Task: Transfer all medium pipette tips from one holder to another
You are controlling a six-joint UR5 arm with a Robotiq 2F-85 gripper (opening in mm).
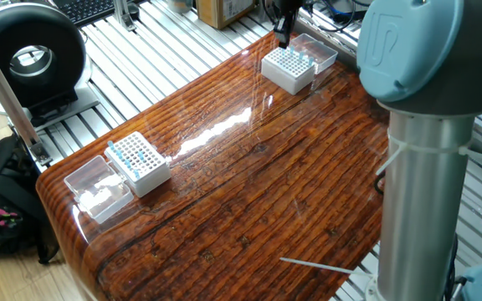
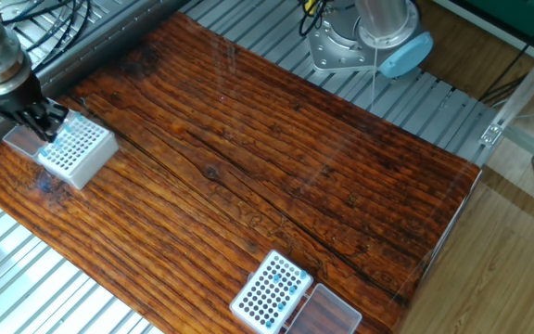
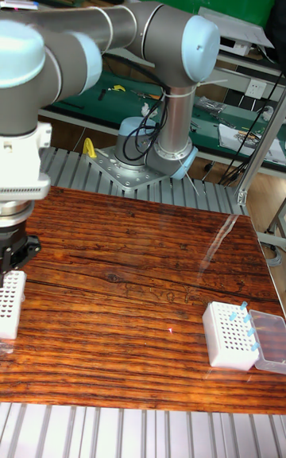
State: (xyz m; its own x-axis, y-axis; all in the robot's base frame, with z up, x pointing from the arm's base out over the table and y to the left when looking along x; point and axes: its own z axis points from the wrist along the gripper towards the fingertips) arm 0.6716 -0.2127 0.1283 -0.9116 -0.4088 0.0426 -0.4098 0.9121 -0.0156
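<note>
Two white gridded boxes (image 1: 289, 69) (image 1: 138, 162) — glossy grained wood table (image 1: 249, 192), dark end effector (image 2: 44, 129)

Can't tell if gripper (image 2: 46, 125) jaws hold a tip, too small. Far box (image 3: 8, 303) cut off at left edge in tall view.
</note>
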